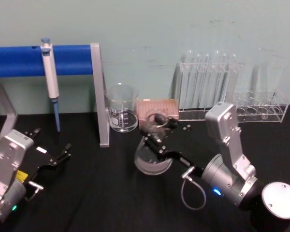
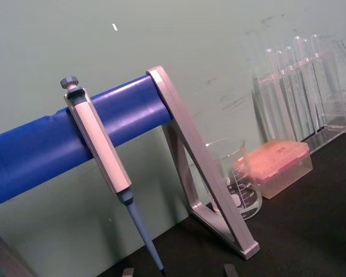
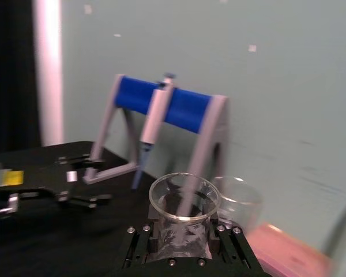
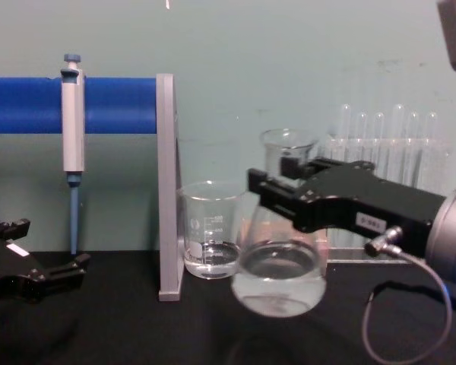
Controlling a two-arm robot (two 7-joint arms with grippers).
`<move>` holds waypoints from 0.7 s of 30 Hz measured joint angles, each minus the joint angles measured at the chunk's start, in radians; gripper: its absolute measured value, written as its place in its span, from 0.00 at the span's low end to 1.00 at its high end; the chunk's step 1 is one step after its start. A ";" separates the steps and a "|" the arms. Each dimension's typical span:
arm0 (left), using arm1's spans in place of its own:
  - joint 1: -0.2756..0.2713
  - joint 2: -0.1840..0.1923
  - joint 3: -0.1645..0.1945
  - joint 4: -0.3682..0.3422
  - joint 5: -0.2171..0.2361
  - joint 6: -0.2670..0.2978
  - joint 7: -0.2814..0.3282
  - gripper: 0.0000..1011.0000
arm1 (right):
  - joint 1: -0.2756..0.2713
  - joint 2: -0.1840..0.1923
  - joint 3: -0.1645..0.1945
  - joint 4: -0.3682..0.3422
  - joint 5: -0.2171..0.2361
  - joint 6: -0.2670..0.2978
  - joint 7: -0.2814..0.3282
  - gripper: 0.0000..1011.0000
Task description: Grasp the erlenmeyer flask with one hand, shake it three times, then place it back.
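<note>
Black tabletop point(image 1: 96, 193), pale green wall point(image 1: 150, 29); right gripper point(image 4: 286, 176) jaws pinch the erlenmeyer flask point(image 4: 280, 275), left gripper point(image 1: 48, 145) jaws spread.

Glass is shining, black parts are looking dull
The erlenmeyer flask point(image 4: 277, 274) and the beaker point(image 4: 210, 243) are looking like clear, smooth, shiny glass. The hand point(image 4: 285, 179) gripping the flask is looking like dull black plastic, and its wrist point(image 1: 224, 180) is gleaming like smooth silver metal. The table point(image 4: 137, 327) is looking black and matt.
</note>
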 joint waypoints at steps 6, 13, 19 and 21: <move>0.000 0.000 0.000 0.000 0.000 0.000 0.000 0.99 | 0.021 0.027 -0.044 0.003 0.024 -0.011 0.067 0.45; 0.000 0.000 0.000 0.000 0.000 0.000 0.000 0.99 | 0.035 0.045 -0.072 0.004 0.042 -0.018 0.091 0.45; 0.000 0.000 0.000 0.000 0.000 0.000 0.000 0.99 | 0.039 0.053 -0.081 0.005 0.051 -0.020 0.080 0.45; 0.000 0.000 0.000 0.000 0.000 0.000 0.000 0.99 | 0.039 0.054 -0.082 0.004 0.054 -0.021 0.068 0.45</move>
